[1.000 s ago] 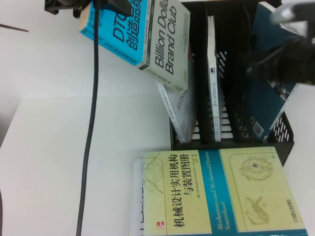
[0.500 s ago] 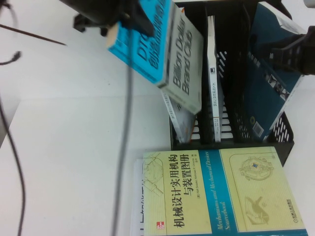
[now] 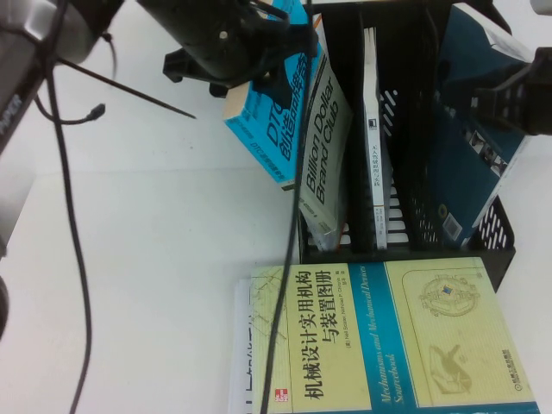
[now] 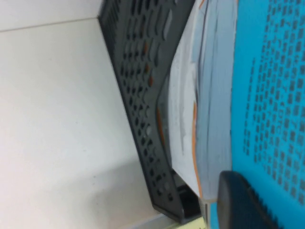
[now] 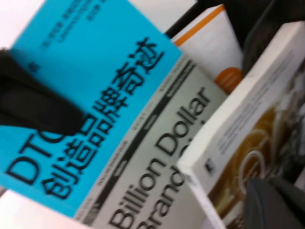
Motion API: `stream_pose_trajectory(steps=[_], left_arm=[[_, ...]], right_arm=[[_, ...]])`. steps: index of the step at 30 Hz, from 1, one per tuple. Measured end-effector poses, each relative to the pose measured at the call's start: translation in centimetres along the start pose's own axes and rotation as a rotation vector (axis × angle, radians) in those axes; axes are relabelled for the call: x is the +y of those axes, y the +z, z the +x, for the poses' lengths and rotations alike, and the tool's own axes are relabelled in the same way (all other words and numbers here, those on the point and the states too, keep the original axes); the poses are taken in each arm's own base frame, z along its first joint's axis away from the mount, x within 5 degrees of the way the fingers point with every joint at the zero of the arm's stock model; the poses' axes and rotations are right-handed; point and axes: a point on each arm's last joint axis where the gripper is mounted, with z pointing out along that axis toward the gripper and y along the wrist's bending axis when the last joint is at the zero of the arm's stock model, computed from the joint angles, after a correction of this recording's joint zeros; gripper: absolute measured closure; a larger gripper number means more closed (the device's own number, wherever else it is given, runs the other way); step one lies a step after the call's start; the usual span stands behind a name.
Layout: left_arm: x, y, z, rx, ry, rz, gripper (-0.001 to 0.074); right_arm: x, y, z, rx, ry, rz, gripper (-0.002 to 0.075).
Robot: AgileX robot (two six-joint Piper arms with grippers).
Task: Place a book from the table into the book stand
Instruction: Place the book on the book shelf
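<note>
The book (image 3: 304,138), half cyan and half grey, hangs steeply tilted in my left gripper (image 3: 263,56), which is shut on its upper end. Its lower grey end reaches into the leftmost slot of the black book stand (image 3: 405,220), leaning on a white book (image 3: 316,222) there. In the left wrist view a dark finger (image 4: 243,200) presses on the cyan cover (image 4: 269,95) beside the stand's mesh side (image 4: 143,109). The right wrist view shows the book's cover (image 5: 119,124). My right gripper (image 3: 507,99) hovers over the stand's right side, at the dark teal book.
A dark teal book (image 3: 470,155) and a thin white book (image 3: 373,129) stand in the other slots. A pale yellow-green book (image 3: 388,336) lies on white papers (image 3: 242,345) in front of the stand. A black cable (image 3: 73,233) hangs over the white table (image 3: 155,259).
My left gripper has carried the book right and down and turned it more upright, so its lower end now sits in the stand's leftmost slot. The right arm has barely moved.
</note>
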Motion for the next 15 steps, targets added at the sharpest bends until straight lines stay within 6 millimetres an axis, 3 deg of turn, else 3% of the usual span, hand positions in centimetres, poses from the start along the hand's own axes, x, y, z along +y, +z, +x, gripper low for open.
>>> stream_pose_trajectory(steps=[9,15], left_arm=[[-2.5,1.6,0.7,-0.040,0.060,-0.068,0.0556],[-2.9,2.5,0.9,-0.035,0.067,-0.070,0.0556]], right_arm=[[0.3,0.0,0.4,0.047,0.004,-0.030,0.0718],[0.7,-0.1,0.9,0.104,-0.015,-0.074,0.0718]])
